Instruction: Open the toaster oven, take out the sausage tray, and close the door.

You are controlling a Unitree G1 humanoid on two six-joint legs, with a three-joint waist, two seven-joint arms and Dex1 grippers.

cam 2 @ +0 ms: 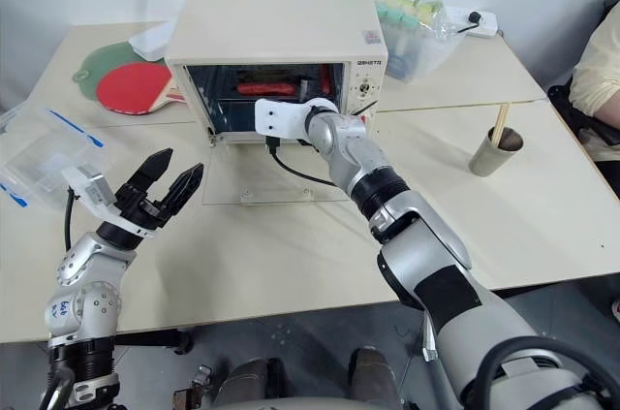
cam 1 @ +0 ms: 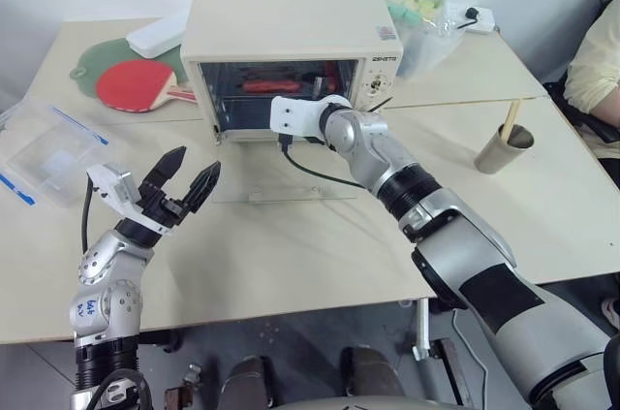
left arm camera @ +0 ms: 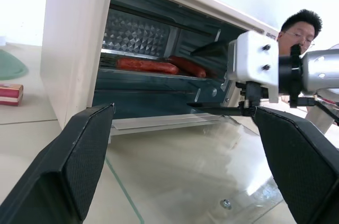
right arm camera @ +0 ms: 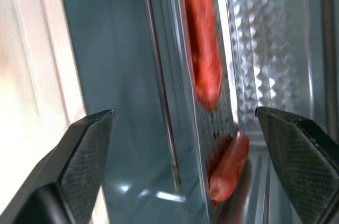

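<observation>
I have the door (cam 2: 276,177) lying flat on the surface (cam 2: 542,206), and the sausage tray (left arm camera: 153,70) with 2 sausages sits inside the toaster oven (cam 1: 291,27). My right end effector (right arm camera: 185,128) gapes at its mouth; left end effector (cam 1: 179,182) waits open. Next I should close on the tray's rim

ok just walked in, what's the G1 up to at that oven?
The cream-white boxy toaster oven is open, its glass door lying flat on the table. The right gripper is at the oven mouth, jaws open on either side of the shallow silver sausage tray, which holds two red sausages and sits inside on its rack, not yet gripped. The left gripper hovers open over the table, holding nothing.
</observation>
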